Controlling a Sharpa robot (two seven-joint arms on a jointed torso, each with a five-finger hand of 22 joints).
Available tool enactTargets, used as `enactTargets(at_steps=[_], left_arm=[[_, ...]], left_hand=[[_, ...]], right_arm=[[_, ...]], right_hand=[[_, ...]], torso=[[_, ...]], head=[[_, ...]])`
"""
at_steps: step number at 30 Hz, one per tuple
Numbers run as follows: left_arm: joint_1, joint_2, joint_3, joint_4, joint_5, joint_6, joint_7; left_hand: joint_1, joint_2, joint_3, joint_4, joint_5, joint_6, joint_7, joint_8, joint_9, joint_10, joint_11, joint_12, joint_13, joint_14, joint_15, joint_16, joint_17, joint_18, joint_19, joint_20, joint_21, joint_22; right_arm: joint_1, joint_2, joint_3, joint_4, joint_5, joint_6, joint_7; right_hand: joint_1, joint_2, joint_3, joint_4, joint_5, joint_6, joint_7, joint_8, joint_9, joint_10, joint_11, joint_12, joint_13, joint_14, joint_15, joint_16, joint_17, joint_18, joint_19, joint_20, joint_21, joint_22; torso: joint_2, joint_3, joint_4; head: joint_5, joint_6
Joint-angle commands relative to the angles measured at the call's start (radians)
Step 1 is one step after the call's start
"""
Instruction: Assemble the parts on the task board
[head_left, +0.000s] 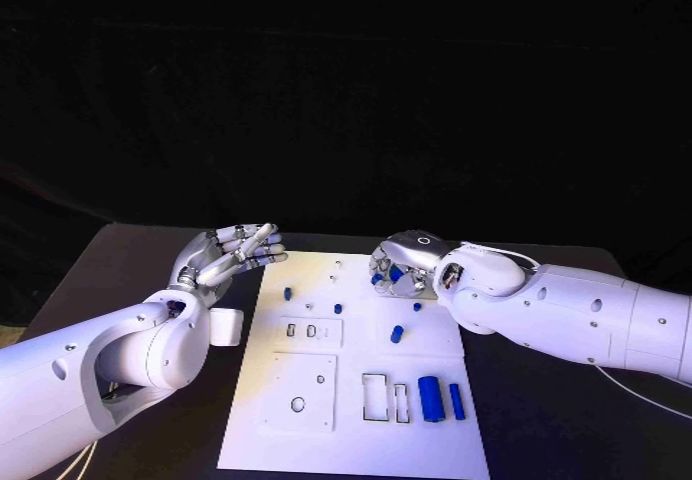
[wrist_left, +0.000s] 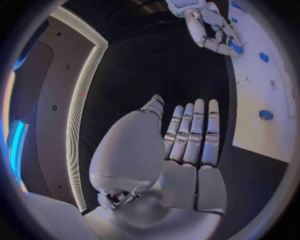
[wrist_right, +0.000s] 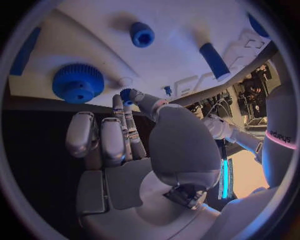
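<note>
head view: high, looking down on the white board (head_left: 353, 400)
wrist views: close behind each hand
shared: the board (wrist_left: 265, 85) (wrist_right: 181, 45) appears in all

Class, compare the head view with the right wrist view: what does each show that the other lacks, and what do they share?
Head view: the silver left hand, open beside the white task board, and two long blue cylinders lying on it. Right wrist view: a toothed blue gear wheel and a small blue part pinched by the right hand. Shared: the board and the right hand.
</note>
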Motion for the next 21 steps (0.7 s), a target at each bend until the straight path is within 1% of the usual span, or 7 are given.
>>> enactTargets(at_steps=[1, 6, 9, 11, 12, 15, 21], left_arm=[[0.001, 0.004, 0.001, 0.0, 0.002, 0.018, 0.004], [0.001, 0.007, 0.001, -0.003, 0.002, 0.019, 0.004], [0.001, 0.009, 0.001, -0.004, 0.002, 0.019, 0.004], [0.001, 0.01, 0.001, -0.005, 0.002, 0.019, 0.003], [0.001, 0.01, 0.001, -0.005, 0.002, 0.019, 0.003], [0.001, 0.011, 0.001, -0.005, 0.002, 0.019, 0.003], [0.001, 0.013, 0.001, -0.004, 0.002, 0.019, 0.003]], left_hand=[[0.001, -0.003, 0.004, 0.002, 0.0, 0.004, 0.017, -0.006, -0.001, 0.005, -0.001, -0.004, -0.001, 0.005, 0.004, -0.006, 0.001, 0.014, 0.006, 0.002, 0.001, -0.001], [0.002, -0.003, 0.005, 0.001, 0.0, 0.004, 0.018, -0.006, -0.002, 0.005, -0.001, -0.005, -0.001, 0.005, 0.004, -0.007, 0.001, 0.014, 0.007, 0.002, 0.001, -0.001], [0.002, -0.003, 0.005, 0.001, 0.0, 0.004, 0.018, -0.006, -0.002, 0.005, -0.001, -0.005, -0.001, 0.005, 0.004, -0.007, 0.001, 0.014, 0.007, 0.002, 0.001, -0.001], [0.002, -0.003, 0.005, 0.001, 0.0, 0.004, 0.018, -0.006, -0.002, 0.005, -0.001, -0.005, -0.001, 0.005, 0.004, -0.007, 0.001, 0.014, 0.007, 0.002, 0.001, -0.001], [0.002, -0.003, 0.005, 0.001, 0.0, 0.004, 0.018, -0.006, -0.002, 0.005, -0.001, -0.005, -0.001, 0.005, 0.004, -0.007, 0.001, 0.014, 0.007, 0.002, 0.001, -0.001], [0.002, -0.003, 0.005, 0.001, 0.0, 0.004, 0.018, -0.006, -0.002, 0.005, -0.001, -0.005, -0.001, 0.005, 0.004, -0.007, 0.001, 0.014, 0.007, 0.002, 0.001, -0.001], [0.002, -0.003, 0.005, 0.001, 0.0, 0.004, 0.018, -0.006, -0.002, 0.005, -0.001, -0.005, -0.001, 0.005, 0.004, -0.007, 0.001, 0.014, 0.007, 0.002, 0.001, -0.001]], right_arm=[[0.002, 0.012, 0.005, 0.01, 0.002, -0.073, -0.029], [0.006, 0.044, 0.009, -0.011, 0.007, -0.105, -0.037], [0.008, 0.067, 0.01, -0.032, 0.013, -0.123, -0.038], [0.009, 0.085, 0.011, -0.052, 0.019, -0.131, -0.036], [0.01, 0.094, 0.011, -0.061, 0.021, -0.134, -0.036], [0.01, 0.116, 0.011, -0.086, 0.025, -0.138, -0.035], [0.009, 0.157, 0.012, -0.136, 0.031, -0.135, -0.035]], right_hand=[[0.025, 0.024, 0.006, 0.002, 0.006, -0.005, 0.0, 0.003, 0.028, 0.0, 0.001, -0.004, 0.001, 0.016, -0.007, 0.004, 0.0, -0.01, 0.005, 0.001, 0.003, 0.002], [0.025, 0.022, 0.009, 0.001, 0.007, -0.008, 0.002, 0.003, 0.031, -0.002, 0.002, -0.006, 0.001, 0.016, -0.006, 0.005, 0.001, -0.01, 0.005, 0.002, 0.004, 0.004], [0.026, 0.022, 0.011, 0.001, 0.007, -0.011, 0.003, 0.004, 0.033, -0.003, 0.003, -0.008, 0.001, 0.016, -0.005, 0.007, 0.002, -0.01, 0.005, 0.002, 0.004, 0.004], [0.026, 0.021, 0.012, 0.0, 0.007, -0.012, 0.003, 0.004, 0.034, -0.004, 0.004, -0.009, 0.001, 0.016, -0.005, 0.007, 0.001, -0.01, 0.005, 0.003, 0.005, 0.005], [0.026, 0.021, 0.012, 0.0, 0.007, -0.013, 0.004, 0.004, 0.034, -0.004, 0.004, -0.01, 0.001, 0.016, -0.005, 0.007, 0.002, -0.01, 0.005, 0.003, 0.005, 0.006], [0.025, 0.02, 0.013, 0.0, 0.007, -0.014, 0.004, 0.004, 0.035, -0.005, 0.005, -0.011, 0.001, 0.016, -0.004, 0.008, 0.002, -0.011, 0.006, 0.003, 0.006, 0.007], [0.025, 0.018, 0.013, 0.0, 0.007, -0.016, 0.005, 0.004, 0.036, -0.007, 0.005, -0.012, 0.001, 0.016, -0.004, 0.009, 0.003, -0.011, 0.006, 0.003, 0.007, 0.008]], torso=[[0.0, -0.0003, 0.0015], [0.0, -0.0023, 0.003], [0.002, -0.0018, 0.005], [0.002, -0.0016, 0.0046], [0.002, -0.0011, 0.0035], [0.003, -0.0021, 0.0031], [0.004, -0.0015, 0.0055]], head=[[0.0, 0.005], [-0.002, 0.009], [-0.002, 0.01], [-0.001, 0.01], [0.0, 0.01], [0.002, 0.011], [0.004, 0.013]])
